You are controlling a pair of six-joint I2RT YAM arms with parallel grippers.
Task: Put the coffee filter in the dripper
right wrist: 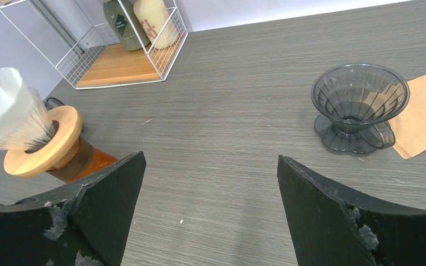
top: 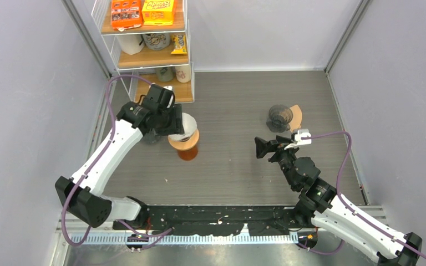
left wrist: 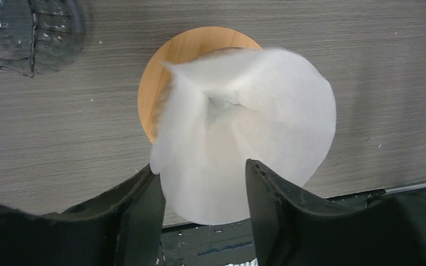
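Note:
A white paper coffee filter [left wrist: 255,127] sits tilted, tip down, in the wooden ring [left wrist: 166,72] of an amber glass dripper [top: 186,143]. My left gripper [left wrist: 202,177] is open, its fingers standing either side of the filter's near edge. The right wrist view shows the filter [right wrist: 8,113] leaning left out of the ring [right wrist: 55,144]. A smoked grey plastic dripper [right wrist: 358,102] stands empty at the right with a brown paper filter [right wrist: 424,113] flat beside it. My right gripper [right wrist: 211,177] is open and empty above bare table, between the two drippers.
A white wire shelf [top: 150,55] with boxes, cups and bottles stands at the back left, close behind my left arm. A dark ribbed glass object [left wrist: 33,27] lies just left of the wooden dripper. Grey walls close in both sides.

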